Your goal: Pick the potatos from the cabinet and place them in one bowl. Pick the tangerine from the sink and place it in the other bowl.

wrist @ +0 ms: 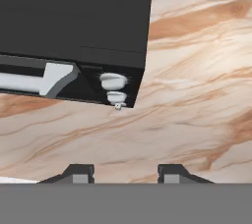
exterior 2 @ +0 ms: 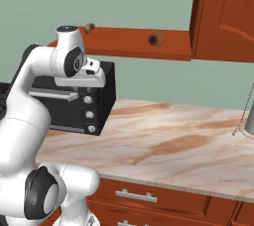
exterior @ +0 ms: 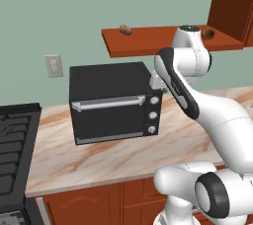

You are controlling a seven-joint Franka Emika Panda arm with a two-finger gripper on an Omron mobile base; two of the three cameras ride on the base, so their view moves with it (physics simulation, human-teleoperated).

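Two brown potatos [exterior: 126, 29] [exterior: 209, 33] lie on the open shelf [exterior: 148, 42] of the reddish-brown cabinet [exterior: 232, 2], one near its left end and one near the doors. The right base view has them too [exterior 2: 89, 28] [exterior 2: 156, 38], on the same shelf board [exterior 2: 129, 41]. My gripper [wrist: 125, 171] hangs below the shelf, beside the right front corner of a black toaster oven [wrist: 74, 16], and looks down at the counter. Its fingertips [wrist: 81, 171] hold nothing and it is open. The bowls, the sink and the tangerine are out of view.
The toaster oven [exterior: 111, 100] stands on the marble counter [exterior: 123, 155] under the shelf. A black stove [exterior: 12, 145] lies at the left. A wall outlet [exterior: 54, 65] sits behind. Drawer fronts [exterior 2: 144, 197] run below the counter, and a grey fixture [exterior 2: 248, 121] shows at the far right.
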